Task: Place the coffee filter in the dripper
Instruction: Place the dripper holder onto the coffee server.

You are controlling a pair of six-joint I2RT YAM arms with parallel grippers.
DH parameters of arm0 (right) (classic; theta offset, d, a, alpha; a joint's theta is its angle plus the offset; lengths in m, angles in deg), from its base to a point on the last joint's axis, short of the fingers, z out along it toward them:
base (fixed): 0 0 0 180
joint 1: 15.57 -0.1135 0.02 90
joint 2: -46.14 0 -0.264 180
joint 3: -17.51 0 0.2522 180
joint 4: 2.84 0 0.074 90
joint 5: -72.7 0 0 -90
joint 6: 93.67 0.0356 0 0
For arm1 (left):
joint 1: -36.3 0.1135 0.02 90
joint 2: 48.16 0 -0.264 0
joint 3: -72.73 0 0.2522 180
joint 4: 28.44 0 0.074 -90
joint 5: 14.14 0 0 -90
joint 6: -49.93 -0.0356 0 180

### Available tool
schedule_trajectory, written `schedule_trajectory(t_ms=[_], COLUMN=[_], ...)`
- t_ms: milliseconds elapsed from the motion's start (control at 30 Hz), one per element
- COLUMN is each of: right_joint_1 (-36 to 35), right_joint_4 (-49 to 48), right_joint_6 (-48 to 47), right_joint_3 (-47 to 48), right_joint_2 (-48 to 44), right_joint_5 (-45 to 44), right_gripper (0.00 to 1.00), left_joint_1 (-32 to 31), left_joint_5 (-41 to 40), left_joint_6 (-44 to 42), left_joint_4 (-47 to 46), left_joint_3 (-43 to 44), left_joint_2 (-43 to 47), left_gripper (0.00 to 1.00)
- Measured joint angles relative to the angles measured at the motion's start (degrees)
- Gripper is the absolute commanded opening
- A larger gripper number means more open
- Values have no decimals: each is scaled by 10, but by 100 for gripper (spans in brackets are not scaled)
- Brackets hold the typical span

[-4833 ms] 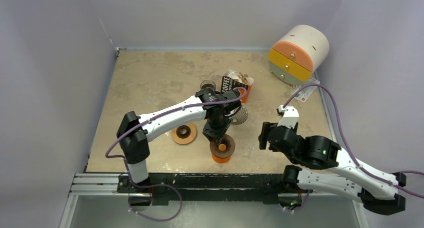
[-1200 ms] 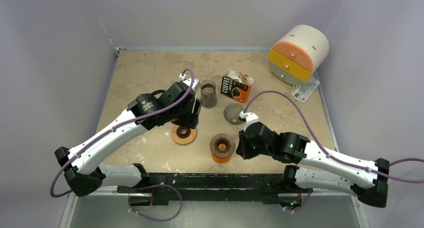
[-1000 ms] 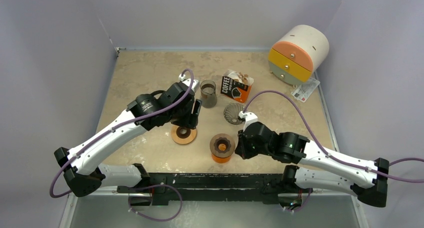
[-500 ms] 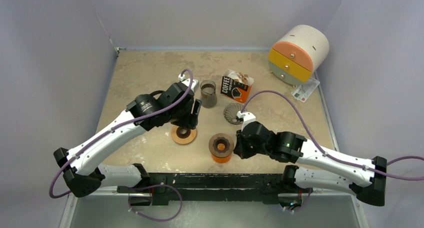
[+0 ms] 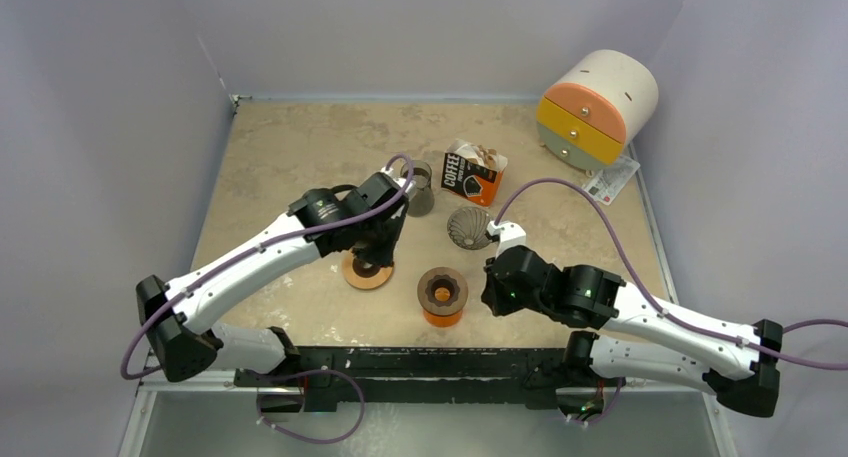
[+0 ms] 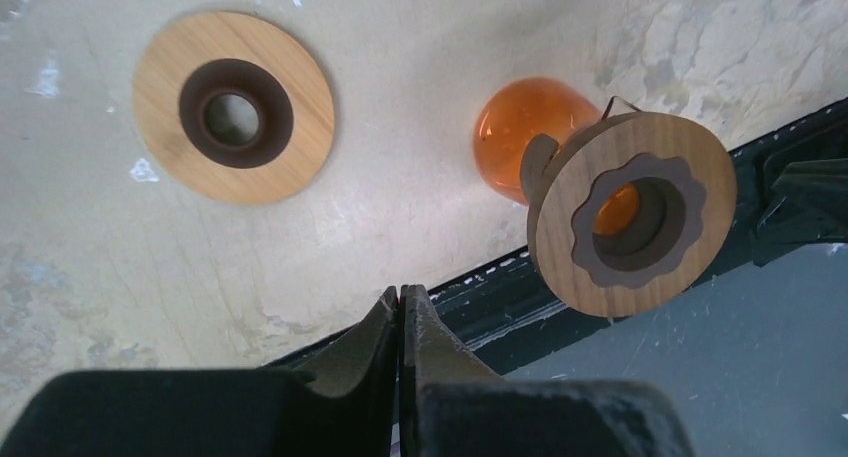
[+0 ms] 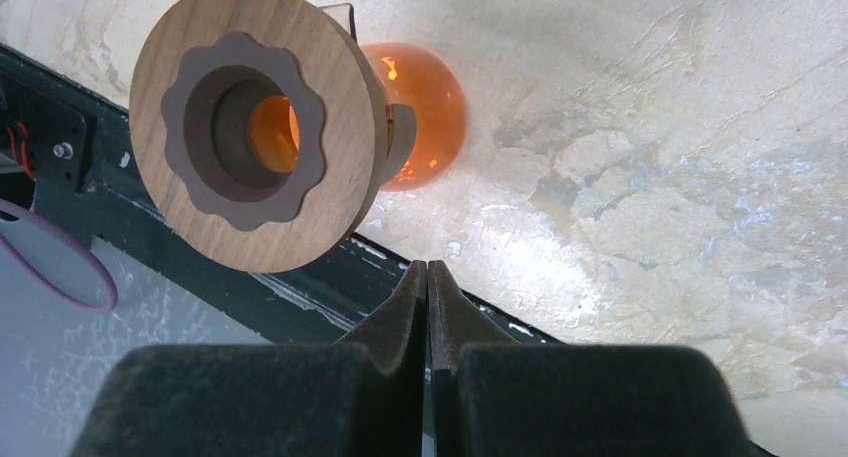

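Both sets of jaws are pinched flat together with nothing between the fingers (clear in both wrist views). Left gripper (image 6: 400,295) hangs over the table (image 5: 290,157), just at 12 o'clock of the wooden ring (image 5: 366,270) from above. Right gripper (image 7: 427,269) sits just at 3 o'clock of the orange jug (image 5: 443,297) with the wood collar; can't tell if it touches. Dripper (image 5: 467,227), a ribbed glass cone, stands at 1 o'clock of the jug, apart from it. Coffee filters (image 5: 487,158) are in the coffee box (image 5: 468,177), brown edges poking out the top. The box is at 12 o'clock of the dripper, near it but not touching. Glass cup (image 5: 420,195) at 9 o'clock of the box
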Motion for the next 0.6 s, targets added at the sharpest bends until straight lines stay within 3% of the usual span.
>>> schedule_trajectory(t_ms=[600], right_joint_1=[0], right_joint_4=[10], right_joint_6=[0], right_joint_3=[2], right_joint_2=[-3], right_joint_5=[-22], right_gripper=[0], left_joint_1=[-29], left_joint_5=[163], left_joint_6=[30], left_joint_4=[-63], left_joint_3=[-86], left_joint_2=[-59], left_gripper=[0])
